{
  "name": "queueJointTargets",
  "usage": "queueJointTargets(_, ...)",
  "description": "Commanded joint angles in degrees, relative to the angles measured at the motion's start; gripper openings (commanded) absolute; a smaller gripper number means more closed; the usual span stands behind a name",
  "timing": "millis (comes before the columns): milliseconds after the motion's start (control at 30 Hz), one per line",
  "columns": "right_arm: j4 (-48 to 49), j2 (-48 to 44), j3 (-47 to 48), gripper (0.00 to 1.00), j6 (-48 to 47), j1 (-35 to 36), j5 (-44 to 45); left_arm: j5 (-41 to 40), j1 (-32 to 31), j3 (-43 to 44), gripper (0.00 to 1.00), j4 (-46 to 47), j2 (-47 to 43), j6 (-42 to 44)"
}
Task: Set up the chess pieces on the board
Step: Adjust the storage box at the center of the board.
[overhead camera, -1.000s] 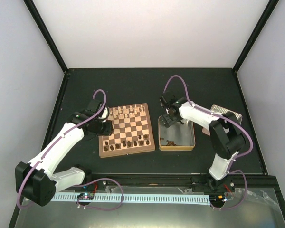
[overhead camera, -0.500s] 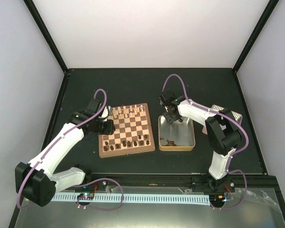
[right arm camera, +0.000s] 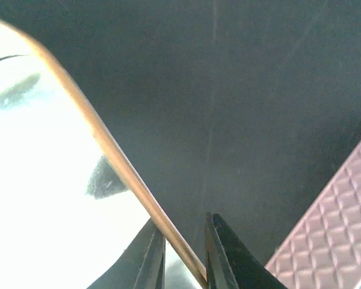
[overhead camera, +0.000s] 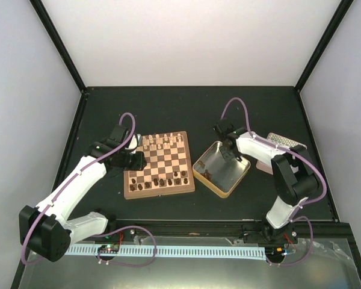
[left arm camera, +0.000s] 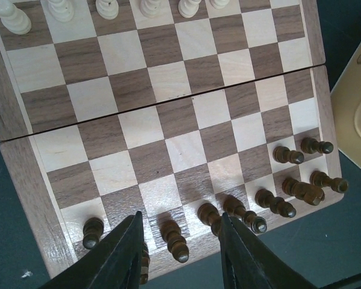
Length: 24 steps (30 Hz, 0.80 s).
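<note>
At wrist level, right fingers (right arm camera: pixel 225 259) clamp the tin (right arm camera: pixel 117 162) by its rim.

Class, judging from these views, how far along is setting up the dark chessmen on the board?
Done: dark brown wooden chessmen line the near row of the checked wooden chessboard, plus three on the next row. In hand: the right gripper grips the rim of the shiny square metal tin, where a few dark pieces show; the left gripper hovers open over the near row. Left: most of that second row.
</note>
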Motion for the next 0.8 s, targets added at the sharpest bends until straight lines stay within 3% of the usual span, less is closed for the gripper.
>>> queueJointTargets(0,-0.02,-4.08,-3.20,0.16,7.79,-0.14,2.08,1.32,0.36,0.07,0.37,1.23,-0.46,0.62)
queueJointTargets(400,-3.40,-12.23,-12.33,0.07,25.75,-0.14,-1.46,2.24,0.36,0.11,0.36,1.51,-0.38,0.21)
queueJointTargets(567,-4.34,-15.03,-10.79,0.28,27.42,-0.06,-2.41,2.56,0.36,0.33,0.36,1.69,-0.45,-0.21)
queueJointTargets(767,-4.72,-17.34,-3.76,0.39,25.17,3.76,-5.40,3.32,0.27,0.43,0.37,2.90,-1.83,-1.26)
